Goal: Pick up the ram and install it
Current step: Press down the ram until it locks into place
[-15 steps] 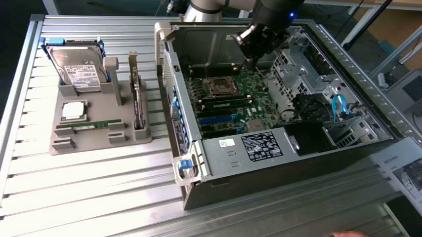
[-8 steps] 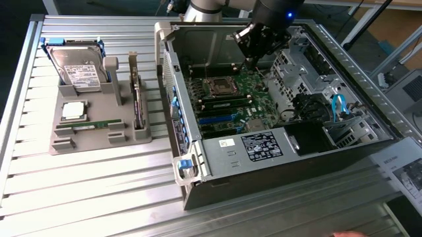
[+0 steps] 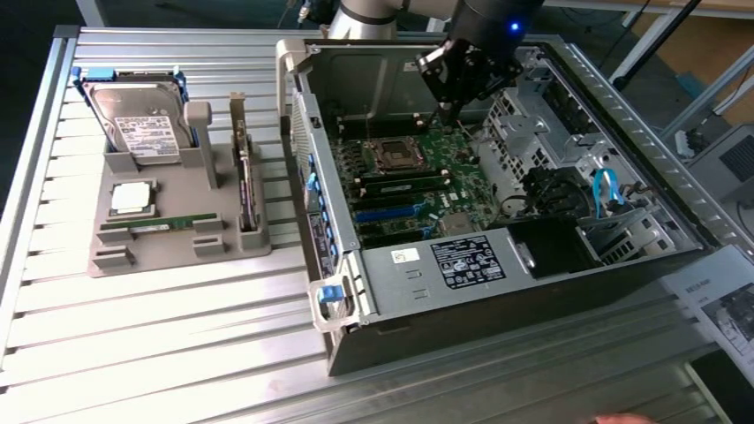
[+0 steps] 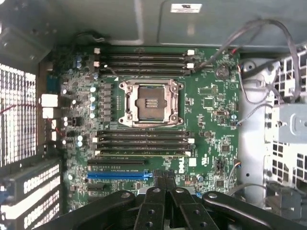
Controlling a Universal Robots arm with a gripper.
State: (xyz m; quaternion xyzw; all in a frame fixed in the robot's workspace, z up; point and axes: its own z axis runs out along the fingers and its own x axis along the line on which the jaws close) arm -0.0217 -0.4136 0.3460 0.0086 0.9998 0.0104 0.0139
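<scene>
The claw hangs clenched and empty over the motherboard. The ram lies in its holder, unpicked; reaching it calls for parted fingers.

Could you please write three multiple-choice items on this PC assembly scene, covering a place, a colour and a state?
1. Where does the ram lie?
A. In the grey parts holder beside the computer case
B. In a motherboard slot
C. Between the gripper's fingers

2. What colour is the long expansion slot near the gripper?
A. Red
B. Blue
C. Yellow

3. How is the CPU socket?
A. Covered by a fan
B. Holding a silver processor
C. Empty

Answers:
1 A, the green stick sits in the grey parts holder, outside the computer case.
2 B, it is bright blue on the green motherboard.
3 C, the bare contact area shows inside its metal frame.
</scene>
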